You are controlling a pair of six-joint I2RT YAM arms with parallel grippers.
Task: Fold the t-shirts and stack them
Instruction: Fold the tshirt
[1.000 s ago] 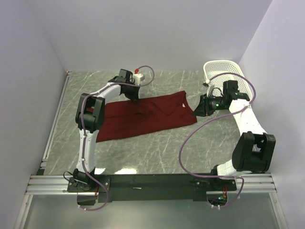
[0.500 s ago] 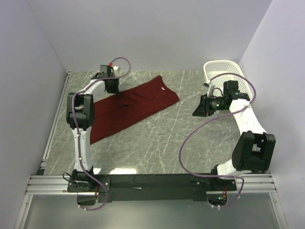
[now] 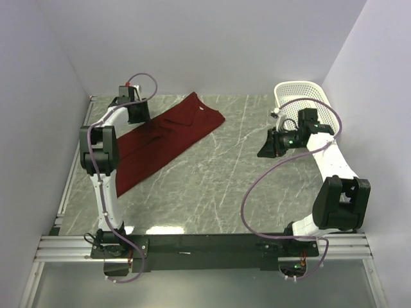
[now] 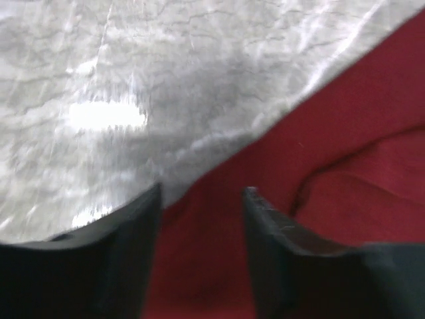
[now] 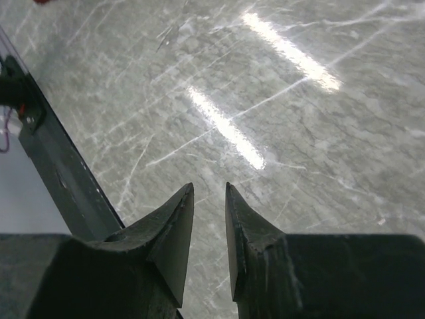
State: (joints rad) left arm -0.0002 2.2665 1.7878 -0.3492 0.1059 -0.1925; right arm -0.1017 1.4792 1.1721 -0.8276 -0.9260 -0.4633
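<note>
Maroon t-shirt (image 3: 160, 138): lying flat on left half of table, both grippers released

1. Mounting rail (image 3: 205, 247). Both arm bases sit on this rail at the near edge of the grey marble table (image 3: 212, 192).

2. Right gripper (image 3: 263, 149). It hangs over bare marble on the right side, well apart from the t-shirt. In the right wrist view, the right gripper (image 5: 208, 189) shows its two fingers (image 5: 169, 232) separated by a narrow gap. Nothing lies in the gap, and only the table (image 5: 299, 133) is visible through it. Condition: released, empty.

3. T-shirt. It lies spread on the table as a long diagonal band. The band runs from the near left, beside the left arm, toward the far centre. A small white neck label (image 3: 201, 108) shows at the far end. Creases are visible across the middle of the fabric.

4. Left gripper (image 3: 136, 115). It is positioned over the far-left edge of the t-shirt. In the left wrist view, the left gripper (image 4: 201, 199) has its fingers (image 4: 126, 252) clearly parted. The fabric (image 4: 345, 166) and its edge against the marble show between and beyond them. No cloth is pinched. Condition: released.

5. White perforated basket (image 3: 302, 96). It stands at the far right corner, behind the right arm.
</note>
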